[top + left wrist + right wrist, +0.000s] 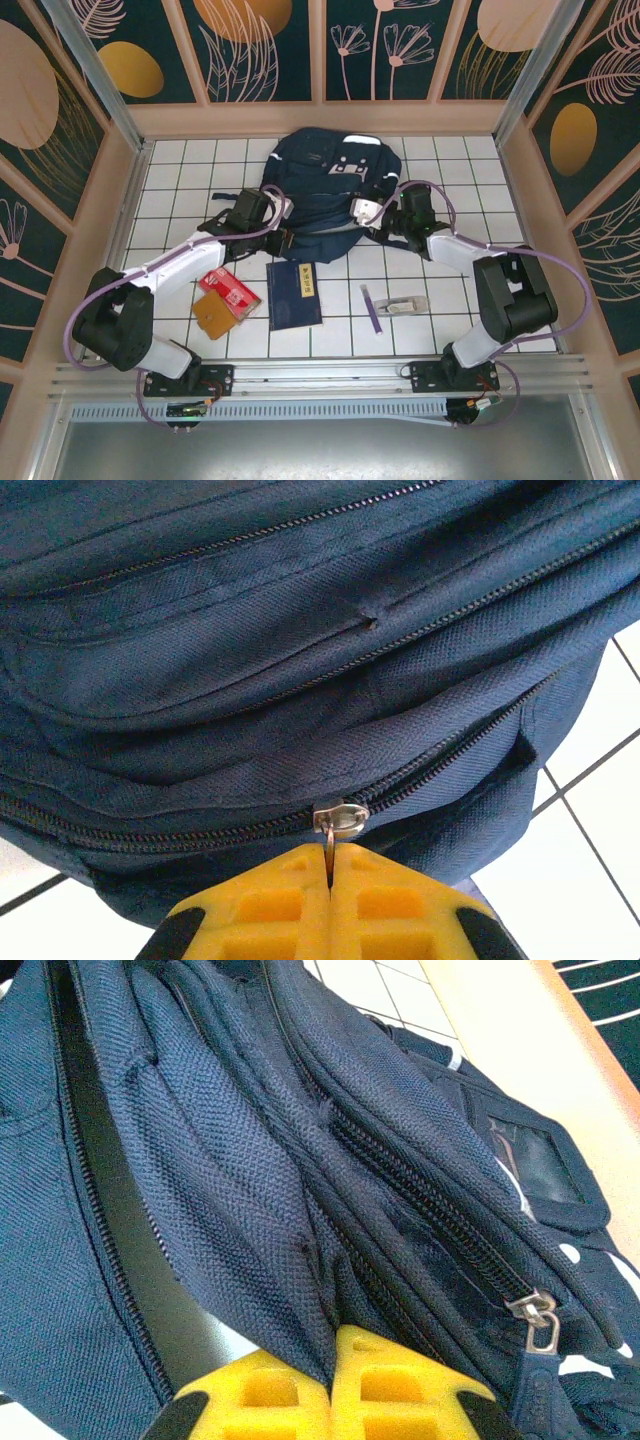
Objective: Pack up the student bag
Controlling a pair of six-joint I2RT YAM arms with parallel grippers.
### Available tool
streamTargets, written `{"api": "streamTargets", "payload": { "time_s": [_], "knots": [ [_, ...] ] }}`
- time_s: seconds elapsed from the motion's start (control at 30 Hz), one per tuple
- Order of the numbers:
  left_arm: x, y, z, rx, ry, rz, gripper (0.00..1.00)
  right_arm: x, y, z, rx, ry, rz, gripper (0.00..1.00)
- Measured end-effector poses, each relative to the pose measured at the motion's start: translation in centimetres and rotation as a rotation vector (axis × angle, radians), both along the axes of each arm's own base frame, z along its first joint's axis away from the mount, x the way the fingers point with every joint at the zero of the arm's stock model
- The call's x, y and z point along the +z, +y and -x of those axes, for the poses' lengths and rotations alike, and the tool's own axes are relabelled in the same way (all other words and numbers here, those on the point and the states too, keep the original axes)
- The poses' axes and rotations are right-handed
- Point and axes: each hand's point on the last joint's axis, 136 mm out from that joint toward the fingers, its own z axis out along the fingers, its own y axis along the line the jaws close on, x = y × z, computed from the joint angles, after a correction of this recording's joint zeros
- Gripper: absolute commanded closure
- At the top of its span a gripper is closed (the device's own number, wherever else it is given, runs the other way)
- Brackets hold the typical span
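Observation:
The student bag (325, 190), navy with a grey patch, lies at the back middle of the tiled table. My left gripper (280, 226) sits at the bag's near left edge. In the left wrist view its yellow fingers (270, 905) are shut on the thin metal pull tab hanging from a silver zipper slider (341, 816), and the zipper looks closed on both sides of it. My right gripper (372, 222) is at the bag's near right side. Its yellow fingers (400, 1380) pinch a fold of the bag's navy fabric (250, 1210). Another zipper pull (540, 1322) hangs free to the right.
On the tiles in front of the bag lie a flat dark-blue notebook (294, 294), a red pack (229, 293), a brown card (212, 318), a purple pen (372, 308) and a small pale object (404, 304). Wooden walls (520, 190) close in the table.

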Motion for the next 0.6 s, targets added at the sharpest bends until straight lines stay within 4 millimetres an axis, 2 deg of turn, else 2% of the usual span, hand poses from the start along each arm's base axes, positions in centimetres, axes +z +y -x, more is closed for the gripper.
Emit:
{"api": "streamTargets", "payload": {
  "time_s": [0.1,0.13,0.2,0.23,0.3,0.4,0.53,0.6],
  "knots": [
    [0.5,-0.8,0.1,-0.046,-0.014,0.031,1.0,0.7,0.1,0.5,0.013,-0.003,-0.012,0.96],
    [0.7,-1.2,0.2,-0.063,-0.019,0.051,1.0,1.1,0.1,0.6,0.014,-0.01,-0.016,0.87],
    [1.0,-1.7,0.4,-0.088,-0.029,0.082,1.0,1.7,0.0,0.9,0.009,-0.016,-0.023,0.44],
    [1.1,-1.8,0.6,-0.097,-0.031,0.093,1.0,1.9,-0.1,1.2,0.009,-0.019,-0.027,0.34],
    [1.4,-1.9,1.0,-0.109,-0.033,0.109,1.0,2.5,0.1,1.9,0.009,-0.021,-0.045,0.25],
    [2.3,-2.3,1.1,-0.121,-0.043,0.142,1.0,3.9,1.0,3.4,0.032,-0.039,-0.086,0.19],
    [3.4,-3.4,1.2,-0.134,-0.04,0.217,1.0,6.0,4.3,5.8,0.125,-0.081,-0.131,0.19],
    [3.9,-3.9,1.3,-0.139,-0.044,0.245,1.0,6.1,5.7,6.3,0.161,-0.08,-0.137,0.19]
  ]
}}
